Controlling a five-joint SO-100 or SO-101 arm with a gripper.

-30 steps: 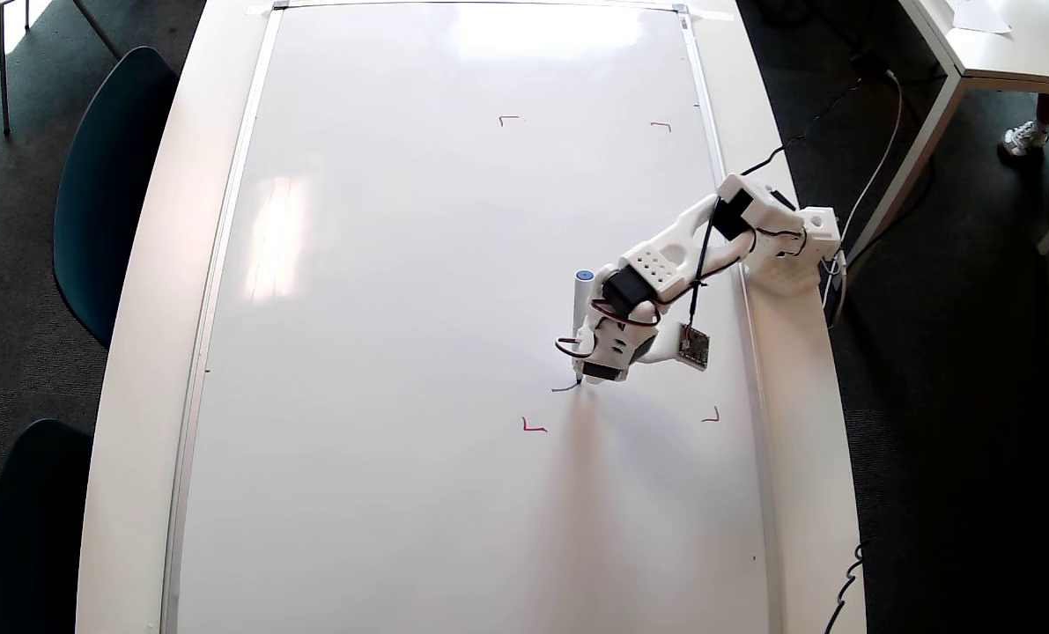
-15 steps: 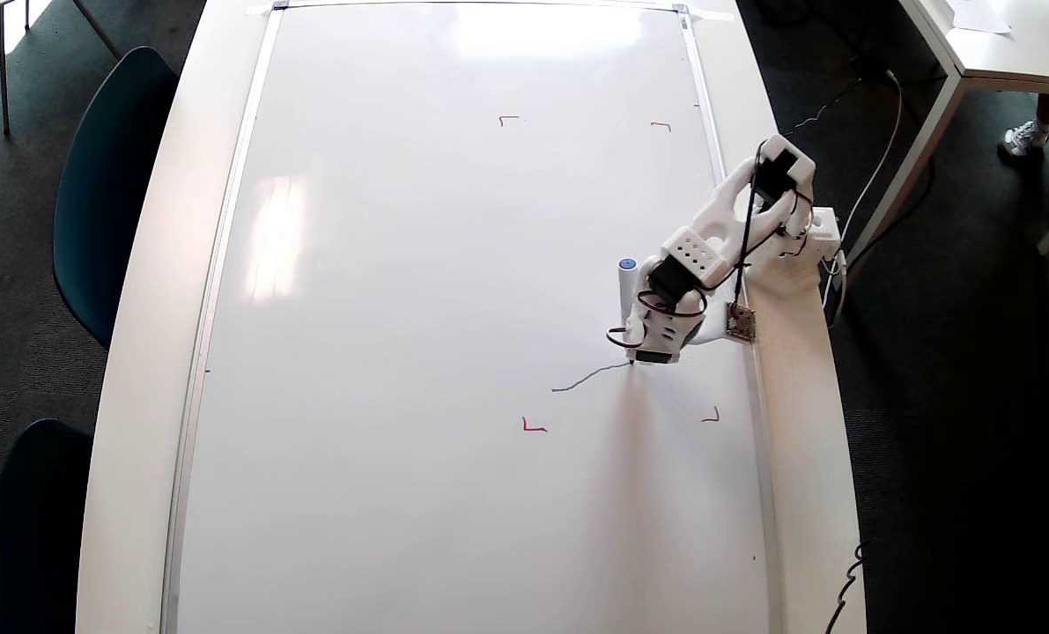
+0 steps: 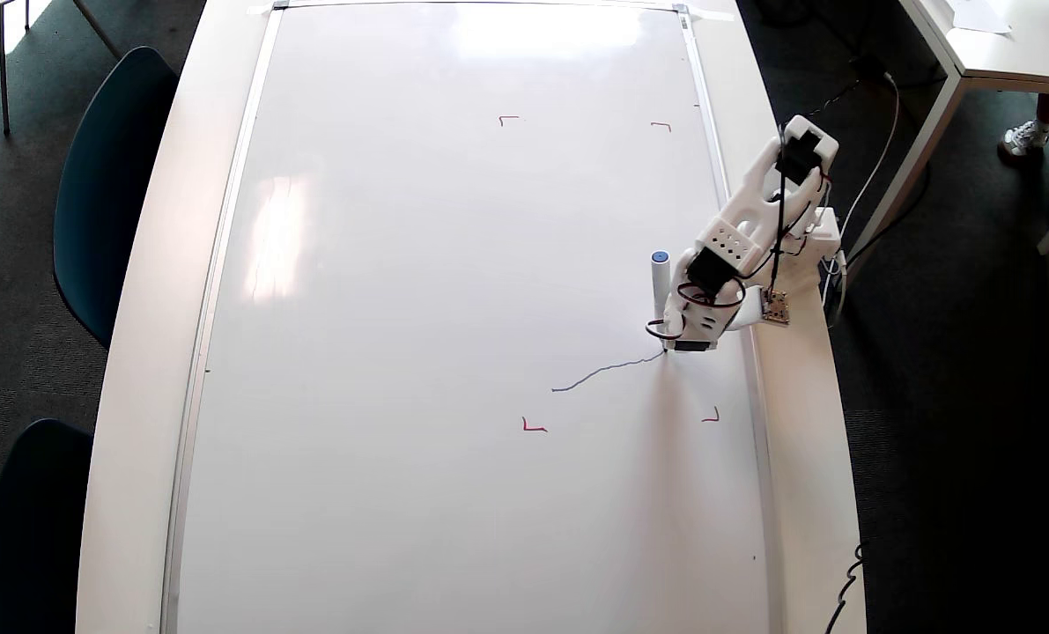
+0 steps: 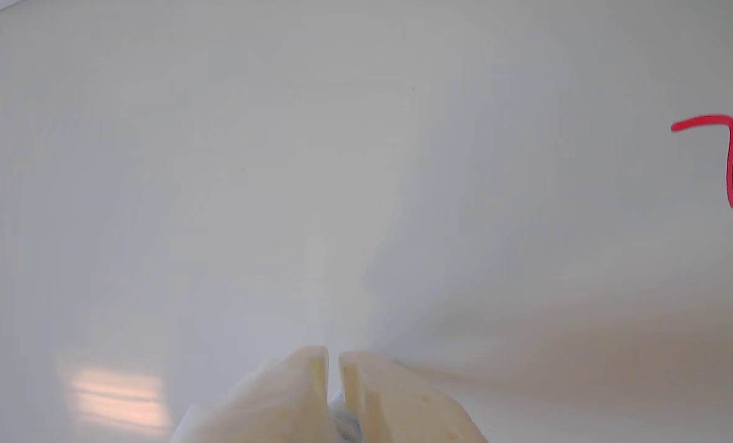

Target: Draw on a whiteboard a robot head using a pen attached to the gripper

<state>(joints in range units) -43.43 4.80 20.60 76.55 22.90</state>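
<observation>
The whiteboard (image 3: 454,264) covers most of the table in the overhead view and fills the wrist view (image 4: 280,154). The pen (image 3: 660,295), white with a blue cap end, stands beside the gripper (image 3: 681,345) with its dark tip touching the board. A thin wavy blue line (image 3: 603,370), the only stroke of the robot head that shows, runs from the tip down-left. In the wrist view the gripper (image 4: 333,360) has its two pale fingertips (image 4: 304,369) almost together, shut, and the pen is hidden there.
Small red corner marks (image 3: 533,427) (image 3: 712,416) (image 3: 508,118) (image 3: 662,126) frame the drawing area; one red mark (image 4: 704,122) appears in the wrist view. The arm's base (image 3: 806,255) sits on the table's right rim. Dark chairs (image 3: 106,176) stand at the left.
The arm has folded back toward its base, carrying the pen right and slightly up. The blue line has grown from a short stub into a long wavy stroke.
</observation>
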